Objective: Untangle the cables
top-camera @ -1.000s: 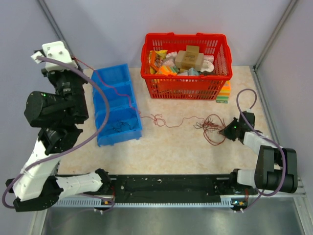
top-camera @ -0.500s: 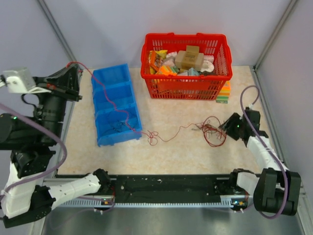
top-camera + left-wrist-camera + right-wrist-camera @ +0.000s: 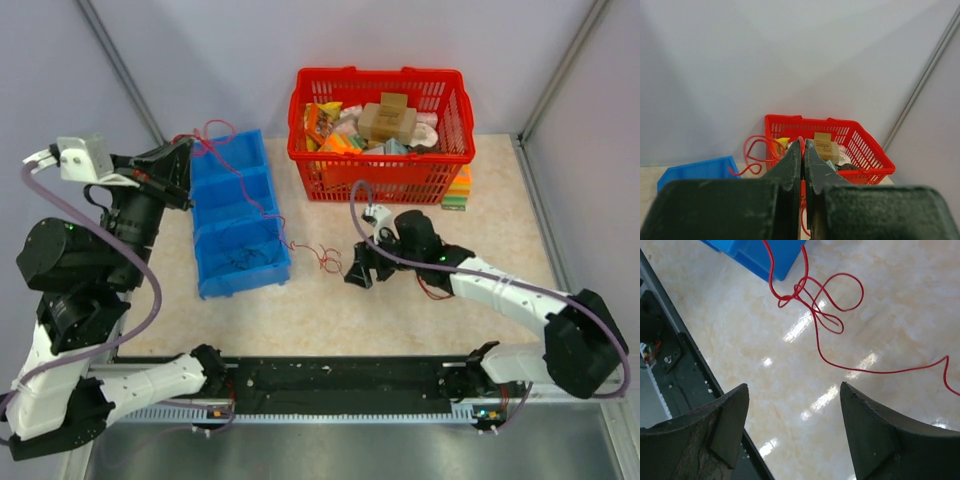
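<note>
Marbled bench (image 3: pixel 330 310) carries the red cables (image 3: pixel 325 258), knotted mid-frame beside the blue bin (image 3: pixel 235 215). At upper left the left hand (image 3: pixel 182 165) pinches one strand. The right hand (image 3: pixel 358 272), just right of the knot, gapes wide.

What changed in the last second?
The right gripper swung left from the far right and now hangs open beside the knot in the red wire. The left gripper, still shut on the wire's end, shifted right toward the bin, and the knot slid a little. The bin and the basket stayed put.
</note>
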`<state>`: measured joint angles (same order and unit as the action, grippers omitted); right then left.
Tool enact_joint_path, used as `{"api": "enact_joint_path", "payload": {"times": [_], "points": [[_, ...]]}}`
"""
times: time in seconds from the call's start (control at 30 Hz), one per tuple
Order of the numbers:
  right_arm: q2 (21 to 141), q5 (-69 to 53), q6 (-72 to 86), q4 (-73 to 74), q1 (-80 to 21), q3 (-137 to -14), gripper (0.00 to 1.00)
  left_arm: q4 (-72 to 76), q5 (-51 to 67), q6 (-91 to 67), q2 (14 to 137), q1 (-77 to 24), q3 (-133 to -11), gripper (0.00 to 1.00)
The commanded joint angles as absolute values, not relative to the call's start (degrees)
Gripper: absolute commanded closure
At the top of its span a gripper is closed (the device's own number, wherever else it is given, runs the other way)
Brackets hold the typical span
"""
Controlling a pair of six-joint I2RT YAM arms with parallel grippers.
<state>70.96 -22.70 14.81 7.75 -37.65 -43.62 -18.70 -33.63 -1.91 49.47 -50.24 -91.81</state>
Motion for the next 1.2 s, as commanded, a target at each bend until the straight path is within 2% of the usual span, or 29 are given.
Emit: {"api": "enact_joint_path", "payload": {"times": [0.0,0.2,0.33,0.43,0.47,0.53,0.6,0.77,0.9,1.03,1.17], "points": [[76.28,-28.2,5.11,-6.57,-38.32,-43.86,0.28,-18.89,-33.49,-2.37,47.29,-50.27,-92.46,1.0],[86.2,-36.82,7.73,-17.48,-40.51,-46.13,0.31,-20.04,-34.19,-1.94,45.79,-50.27,-92.2,1.0],[92.01,-27.08,8.43,-16.97,-46.05,-49.47,0.33,-19.95,-35.42,-0.79,45.35,-50.27,-92.11,1.0],[95.71,-24.7,9.93,-13.99,-46.41,-52.29,0.42,-19.95,-35.86,-0.44,44.74,-50.27,-92.11,1.0],[96.06,-24.09,10.28,-13.37,-46.41,-52.56,0.47,-19.95,-35.95,-0.44,44.56,-50.27,-92.11,1.0],[96.15,-23.03,11.16,-12.83,-46.41,-52.65,0.65,-19.95,-36.47,0.87,44.3,-50.27,-92.11,1.0],[95.37,-20.94,12.21,-11.18,-46.49,-52.56,0.99,-19.51,-37.26,1.84,43.77,-50.27,-91.93,1.0],[88.17,-7.24,19.05,-8.71,-43.78,-46.51,1.0,-15.31,-42.61,6.14,41.14,-50.27,-90.36,1.0],[79.92,6.47,31.26,-1.51,-33.79,-40.01,1.0,-6.7,-46.66,11.76,36.66,-50.27,-86.4,1.0],[71.39,3.44,33.67,2.81,-19.19,-32.53,1.0,-8.07,-47.9,14.76,37.87,-50.27,-89.46,1.0],[66.28,5.97,29.71,5.88,-15.91,-31.55,1.0,-11.42,-46.41,12.67,39.55,-50.27,-90.44,1.0]]}}
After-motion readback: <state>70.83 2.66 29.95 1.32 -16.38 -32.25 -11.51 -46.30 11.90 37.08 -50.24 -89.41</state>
